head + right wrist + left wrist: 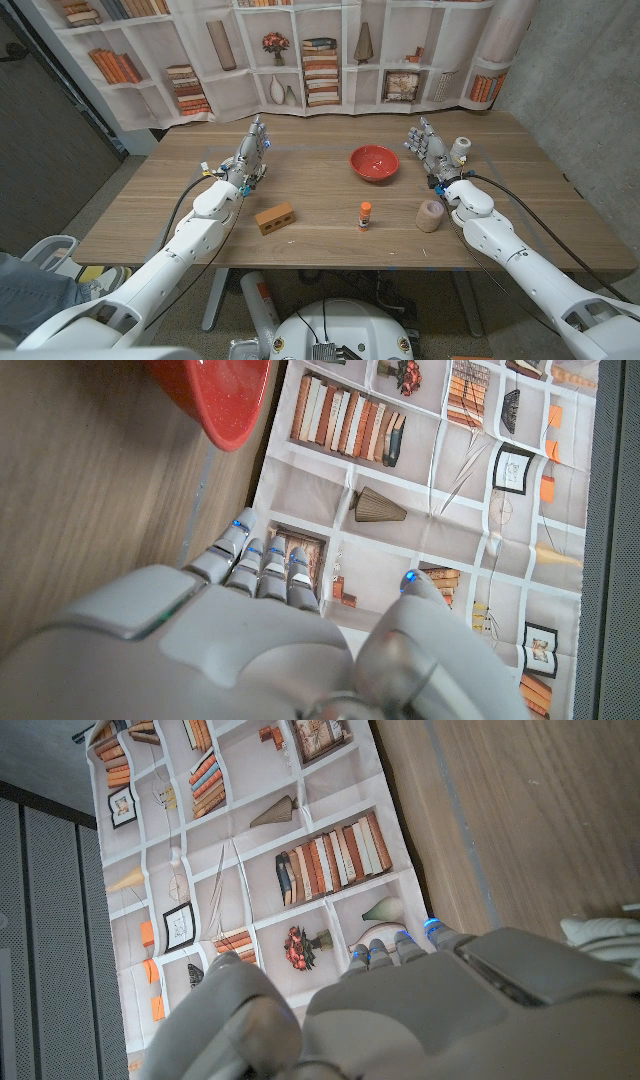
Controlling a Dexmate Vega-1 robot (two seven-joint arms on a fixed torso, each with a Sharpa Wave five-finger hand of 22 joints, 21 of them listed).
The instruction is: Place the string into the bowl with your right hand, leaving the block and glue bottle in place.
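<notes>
The table (330,205) is light brown wood with a long straight grain, its far edge set against a printed backdrop (320,50) of white bookshelves holding books, vases and a pot of flowers. A bare grey concrete wall (575,85) stands past the right arm, and a dark panelled wall (45,120) past the left arm. In both wrist views the same shelf print hangs right behind the fingertips, meeting the wood at the table's edge.

The string (430,215) is a small pale beige spool, stubby and round, wound tight, lying on the wood just beside the right forearm on its inner side, nearer the robot than the right hand (428,147). That hand is held up above the table toward the far edge, fingers reaching up and slightly apart, with nothing in it. The red bowl (374,162) sits just inward of it, apart from the fingers; in the right wrist view its speckled rim shows close ahead of the fingertips (250,550).

The glue (365,215), a small bottle with an orange cap, stands upright inward of the string, well behind the right hand. The block (274,217), brick-coloured with holes along its side, lies farther over, close to the left forearm.

The left hand (252,150) is held up near the far edge, fingers loosely apart, holding nothing.
</notes>
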